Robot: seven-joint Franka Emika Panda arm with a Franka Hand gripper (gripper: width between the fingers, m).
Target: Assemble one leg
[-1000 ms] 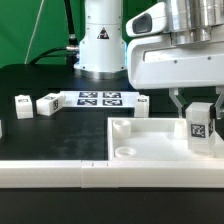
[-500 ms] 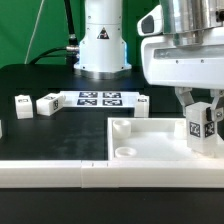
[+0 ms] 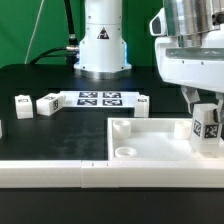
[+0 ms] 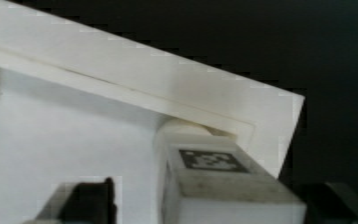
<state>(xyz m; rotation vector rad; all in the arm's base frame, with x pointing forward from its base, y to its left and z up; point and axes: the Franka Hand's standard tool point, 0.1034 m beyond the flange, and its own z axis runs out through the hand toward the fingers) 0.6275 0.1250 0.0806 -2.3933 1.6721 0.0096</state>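
My gripper (image 3: 206, 112) is opening around a leg (image 3: 207, 126), a small white block with a black-and-white tag. The leg is upright over the near right corner of the large white square part (image 3: 150, 140) at the exterior view's right. In the wrist view the leg (image 4: 211, 172) stands between my fingers (image 4: 87, 202), its lower end at the raised rim corner of the square part (image 4: 87, 110). Whether the leg touches the corner hole is hidden.
Two loose legs (image 3: 22, 104) (image 3: 47, 103) lie at the exterior view's left, and another (image 3: 143, 103) lies behind the square part. The marker board (image 3: 100, 99) lies in front of the robot base (image 3: 101, 45). A white ledge (image 3: 50, 172) runs along the front.
My gripper has moved only slightly toward the exterior view's right, with the leg still at the square part's near right corner.
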